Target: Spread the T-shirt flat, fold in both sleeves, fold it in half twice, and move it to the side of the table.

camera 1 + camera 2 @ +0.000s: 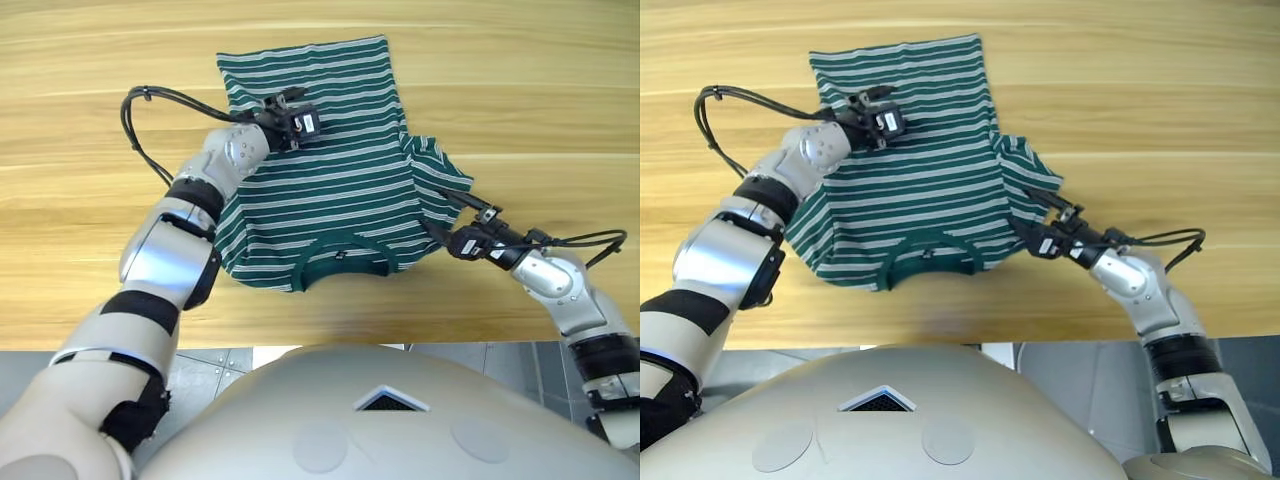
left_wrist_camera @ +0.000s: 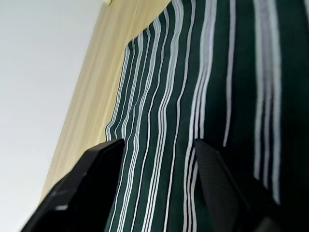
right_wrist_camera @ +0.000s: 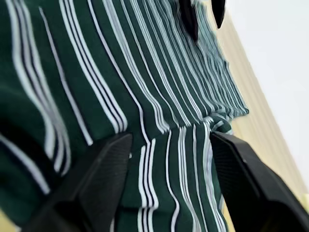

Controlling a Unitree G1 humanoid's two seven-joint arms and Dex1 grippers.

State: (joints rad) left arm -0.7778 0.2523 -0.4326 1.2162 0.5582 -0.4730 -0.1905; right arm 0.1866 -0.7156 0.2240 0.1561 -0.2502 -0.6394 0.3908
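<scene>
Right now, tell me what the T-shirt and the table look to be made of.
T-shirt: soft knit cloth, probably cotton jersey, with a matte finish. It drapes, wrinkles and bunches at one sleeve, and its stripes bend with the folds.
Table: pale wood or wood-look laminate, smooth with a faint sheen. Long grain lines run across it, but solid wood or veneer cannot be told.

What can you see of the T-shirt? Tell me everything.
The T-shirt lies on the wooden table, dark green cloth with thin white stripes, plain green collar nearest the robot. One sleeve sticks out rumpled on the robot's right. The open left gripper is over its far left part, the right gripper by that sleeve.
</scene>
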